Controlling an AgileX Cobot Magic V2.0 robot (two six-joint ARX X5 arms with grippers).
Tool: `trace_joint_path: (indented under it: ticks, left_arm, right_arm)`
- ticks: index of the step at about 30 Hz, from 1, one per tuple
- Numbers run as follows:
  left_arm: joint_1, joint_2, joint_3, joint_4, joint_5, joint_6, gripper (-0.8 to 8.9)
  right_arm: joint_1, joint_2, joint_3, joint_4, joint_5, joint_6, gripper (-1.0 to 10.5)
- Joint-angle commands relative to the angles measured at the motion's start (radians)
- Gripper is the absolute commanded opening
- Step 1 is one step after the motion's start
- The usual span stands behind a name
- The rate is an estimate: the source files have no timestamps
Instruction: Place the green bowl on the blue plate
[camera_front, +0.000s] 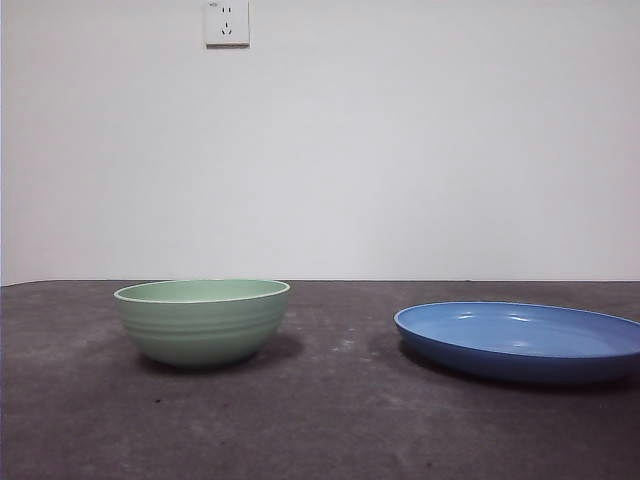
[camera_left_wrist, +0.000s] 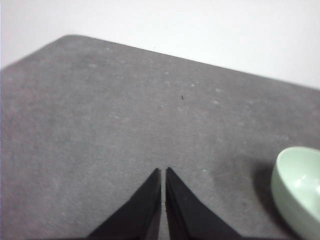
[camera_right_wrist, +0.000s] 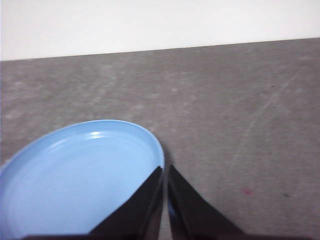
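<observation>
The green bowl (camera_front: 202, 320) stands upright on the dark grey counter (camera_front: 330, 420), well apart from the blue plate (camera_front: 520, 340), with only bare counter between them and a white wall socket (camera_front: 227, 22) on the wall behind. The left pincer (camera_left_wrist: 163, 172) is clenched and empty above the counter near the bowl. The right pincer (camera_right_wrist: 165, 170) is likewise clenched, holding nothing, over the plate's rim.

On the table (camera_front: 330, 420), the bowl (camera_front: 202, 320) stands at 9 o'clock and the plate (camera_front: 520, 340) at 3 o'clock, well apart. A wall socket (camera_front: 227, 22) sits behind, about 11 o'clock.
</observation>
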Motion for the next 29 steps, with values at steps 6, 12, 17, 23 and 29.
trace_joint_path:
  ticks: [6,12,17,23,29]
  left_arm:
    - [0.002,-0.002,-0.010,-0.009,0.003,-0.204,0.15]
    - [0.002,-0.001,0.051,-0.010,0.047,-0.235,0.15]
    - [0.002,0.005,0.150,-0.021,0.059,-0.236,0.15]
    - [0.002,0.066,0.313,-0.095,0.059,-0.223,0.15]
    - [0.002,0.197,0.476,-0.211,0.104,-0.140,0.15]
  right_arm:
    - [-0.002,-0.003,-0.003,0.009,-0.018,0.095,0.1]
    - [-0.002,-0.003,0.040,0.012,-0.013,0.151,0.1]
    - [-0.002,-0.002,0.133,0.008,-0.001,0.154,0.1]
    - [-0.002,0.016,0.263,-0.002,-0.001,0.153,0.1]
    - [-0.002,0.118,0.413,-0.094,-0.010,0.106,0.1]
